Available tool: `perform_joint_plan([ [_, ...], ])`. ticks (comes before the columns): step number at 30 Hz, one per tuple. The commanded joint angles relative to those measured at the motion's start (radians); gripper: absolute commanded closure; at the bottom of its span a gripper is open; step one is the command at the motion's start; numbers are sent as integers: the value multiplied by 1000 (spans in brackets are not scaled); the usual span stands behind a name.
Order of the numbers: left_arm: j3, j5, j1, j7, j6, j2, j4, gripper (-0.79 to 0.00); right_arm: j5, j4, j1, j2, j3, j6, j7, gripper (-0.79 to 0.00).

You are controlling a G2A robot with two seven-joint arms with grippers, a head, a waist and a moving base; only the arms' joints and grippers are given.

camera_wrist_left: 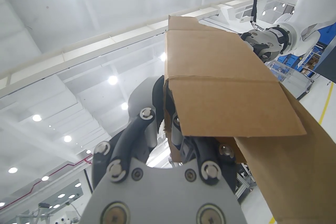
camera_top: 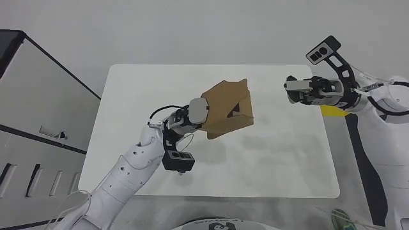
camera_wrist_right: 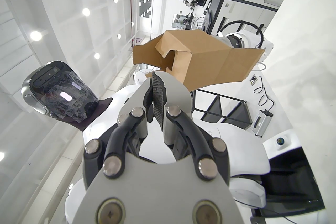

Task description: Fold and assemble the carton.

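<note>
Brown corrugated board, half opened into a tube: the carton hangs above the white worktop, pinched at one edge by the left fingers, which are clamped tight with a wall of the board between them; the body of the carton runs out and away from those fingers, its long axis pointing across toward the other arm; the right fingers sit pressed together, pad against pad, with nothing between them, and hover apart from the carton across a clear gap of air; from those fingers the carton lies straight ahead of the tips, its open end and loose end flaps turned toward them; the left fingers are the pair in contact, the right the free pair and, by the look of it, the pair that must do the folding; the box appears opened but not squared, with no flap tucked, so the task seems at an early stage; the coming move likely calls for the right fingers to go forward along the carton's axis to meet the nearest flap while the left pair grips; a push off that axis could twist the board in its single-edge hold.
</note>
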Motion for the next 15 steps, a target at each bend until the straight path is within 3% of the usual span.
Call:
perform_joint_plan([
  [1,-4,16,0,3,-3,-2,-1,0,0,0,0,0,0,0,0,0],
  [15,-27,100,9,-13,13,-3,-22,0,-4,-26,-12,-2,-5,-5,-30,0],
])
